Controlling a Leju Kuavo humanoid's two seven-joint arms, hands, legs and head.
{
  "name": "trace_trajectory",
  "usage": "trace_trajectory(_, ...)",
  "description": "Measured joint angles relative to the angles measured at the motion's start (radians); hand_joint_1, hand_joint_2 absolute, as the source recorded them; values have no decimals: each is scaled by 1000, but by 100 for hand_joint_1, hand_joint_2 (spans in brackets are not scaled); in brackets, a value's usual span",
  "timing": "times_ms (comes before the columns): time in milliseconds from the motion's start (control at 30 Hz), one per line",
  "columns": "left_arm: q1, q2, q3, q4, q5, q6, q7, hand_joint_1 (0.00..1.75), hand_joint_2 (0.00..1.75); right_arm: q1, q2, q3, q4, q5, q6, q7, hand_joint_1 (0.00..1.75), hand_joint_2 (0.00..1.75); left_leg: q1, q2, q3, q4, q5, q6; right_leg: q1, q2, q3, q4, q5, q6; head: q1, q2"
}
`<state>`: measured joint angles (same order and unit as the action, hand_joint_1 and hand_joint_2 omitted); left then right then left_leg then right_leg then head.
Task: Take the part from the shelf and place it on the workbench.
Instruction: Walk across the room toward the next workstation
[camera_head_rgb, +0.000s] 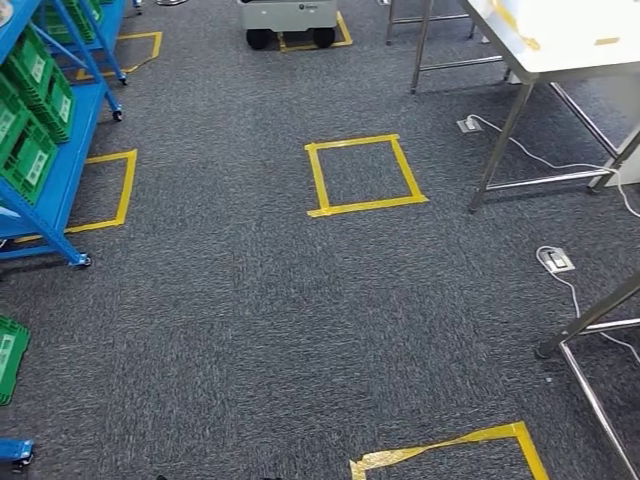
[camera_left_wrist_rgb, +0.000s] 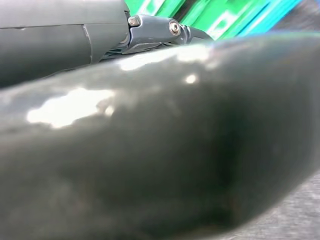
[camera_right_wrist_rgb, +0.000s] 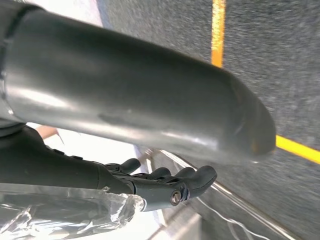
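Right hand (camera_right_wrist_rgb: 158, 185) hangs low with dark fingers stretched out along crinkled clear plastic (camera_right_wrist_rgb: 68, 210), holding no part. Left hand (camera_left_wrist_rgb: 151, 125) hangs beside green bins (camera_left_wrist_rgb: 226, 17), its grasp hidden behind the thumb. Blue shelf (camera_head_rgb: 68, 170) stands left and workbench (camera_head_rgb: 558, 50) far right, suggesting the robot is walking between them.

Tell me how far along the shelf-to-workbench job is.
Whether the part has been picked is unclear: the right hand's fingers are stretched out open, but the left hand's grasp is hidden. In hand: the robot stands on carpet between blue shelf and workbench. Left: reaching the shelf and picking the part, if not already done, then taking it to the workbench and setting it down.
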<state>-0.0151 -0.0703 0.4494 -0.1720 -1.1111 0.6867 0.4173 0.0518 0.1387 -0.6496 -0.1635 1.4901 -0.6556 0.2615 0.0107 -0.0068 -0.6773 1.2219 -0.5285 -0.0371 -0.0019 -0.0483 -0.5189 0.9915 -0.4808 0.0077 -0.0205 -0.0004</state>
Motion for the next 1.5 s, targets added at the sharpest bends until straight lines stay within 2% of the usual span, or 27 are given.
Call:
trace_trajectory(67,0,0,-1,0,0,0,0,0,0,0,0,0,0,0,0,0,0,0,-3,48,73,-136,62,3,3,-24,4,1,-5,6,0,0)
trace_trajectory(133,-6,0,-2,0,0,0,0,0,0,0,0,-1,0,0,0,0,0,0,-9,88,119,-224,86,14,9,-46,6,3,-14,15,1,0)
trace_trajectory(167,-7,0,-3,0,0,0,0,0,0,0,0,-1,0,0,0,0,0,0,-12,88,122,-235,83,20,11,-57,7,3,-18,20,2,0)
trace_trajectory(233,-5,0,-3,0,0,1,0,0,0,-4,0,-1,0,1,0,0,0,0,-12,62,121,-238,84,34,9,-74,14,2,-25,28,5,0)
trace_trajectory(300,-2,0,-3,0,0,2,0,0,0,-7,0,-1,0,0,0,-1,0,0,-7,39,121,-241,88,46,5,-36,5,39,-55,39,8,0)
trace_trajectory(367,-4,1,-3,0,0,3,2,0,0,-6,0,-1,0,1,0,-2,0,0,-4,16,119,-242,91,55,2,23,-48,157,-121,46,13,0)
trace_trajectory(433,-5,2,-3,0,0,4,3,0,0,-3,0,-2,0,0,1,-3,0,0,-5,-11,117,-241,92,58,0,43,-111,282,-169,49,16,0)
trace_trajectory(467,-4,1,-3,0,0,4,3,0,0,-3,0,-2,0,0,1,-3,0,0,-5,-26,117,-241,92,58,-1,45,-124,301,-164,49,17,0)
trace_trajectory(500,-2,1,-3,0,0,4,3,0,0,-2,0,-2,0,0,2,-3,0,0,-4,-41,118,-241,93,57,-2,48,-118,280,-140,49,17,0)
trace_trajectory(533,-2,1,-3,0,0,4,3,0,0,-2,0,-2,0,0,2,-3,0,0,-3,-56,119,-240,93,55,-5,55,-95,223,-102,50,17,0)
trace_trajectory(600,-3,2,-3,0,0,4,3,0,0,-3,0,-2,0,0,4,-3,0,0,-3,-84,117,-235,93,46,-16,107,-38,88,-37,52,18,0)
trace_trajectory(667,-5,3,-3,0,0,4,3,0,0,-3,0,-2,0,0,5,-5,0,0,-3,-108,110,-233,95,33,-21,144,-13,25,-18,49,17,0)
trace_trajectory(733,-2,3,-3,0,0,5,3,0,0,-4,0,-2,0,0,5,-6,0,0,2,-129,102,-236,102,19,-17,126,-9,22,-16,33,16,0)
trace_trajectory(767,1,2,-3,0,0,5,3,0,0,-5,-1,-2,0,0,5,-6,0,0,3,-121,98,-233,100,13,-15,114,-6,20,-13,25,16,0)
trace_trajectory(833,3,1,-3,0,1,5,3,0,0,-6,-2,-3,0,0,5,-7,0,0,1,-71,70,-179,64,6,-14,87,-3,12,-6,11,11,0)
trace_trajectory(900,-1,0,-3,0,1,5,3,0,0,-5,-2,-4,0,0,5,-7,0,0,-2,-19,11,-55,-3,4,-8,56,-2,9,-6,3,7,0)
trace_trajectory(967,-3,0,-3,0,1,5,3,0,0,-5,-2,-4,0,0,6,-7,0,0,-2,-9,-32,40,-33,3,-4,26,-2,9,-9,0,7,0)
trace_trajectory(1000,-2,0,-3,0,1,5,3,0,0,-6,-2,-4,0,1,6,-7,0,0,-2,-7,-29,38,-20,4,-3,12,-1,10,-10,-1,7,0)
trace_trajectory(1033,0,0,-3,0,1,4,3,0,0,-7,-2,-4,0,1,6,-7,0,0,-2,-2,-8,0,8,5,-3,-1,1,10,-11,0,7,0)
trace_trajectory(1100,-1,1,-3,0,1,4,3,0,0,-9,-2,-4,0,3,6,-7,0,0,-6,45,62,-128,70,8,1,-24,6,11,-17,5,6,0)
trace_trajectory(1167,-6,2,-3,0,1,4,3,0,0,-9,-3,-4,0,4,6,-7,0,0,-12,90,105,-211,88,17,8,-46,7,15,-26,14,7,0)
trace_trajectory(1200,-8,2,-3,0,1,3,3,0,0,-9,-3,-4,0,5,6,-7,0,0,-14,93,109,-224,85,22,11,-59,9,15,-29,18,8,0)
trace_trajectory(1267,-6,2,-2,0,2,1,3,0,0,-13,-3,-4,-1,7,6,-7,0,0,-13,66,108,-228,85,33,10,-68,17,16,-37,28,12,0)
trace_trajectory(1333,-4,2,-2,0,3,-2,2,0,0,-16,-4,-3,-1,9,6,-8,0,0,-8,43,108,-231,89,45,5,-23,1,62,-69,40,17,0)
trace_trajectory(1400,-6,3,-2,0,4,-3,1,0,0,-14,-4,-3,0,11,7,-9,0,0,-7,18,106,-232,92,54,2,29,-59,187,-130,45,22,0)
trace_trajectory(1467,-7,4,-2,0,4,-3,1,0,0,-11,-4,-3,0,14,7,-10,0,0,-7,-11,104,-231,94,57,1,42,-119,298,-163,47,24,0)
trace_trajectory(1500,-5,4,-2,0,3,-3,1,0,0,-10,-4,-3,0,16,8,-9,0,0,-6,-26,105,-231,94,56,0,44,-128,306,-151,46,24,0)
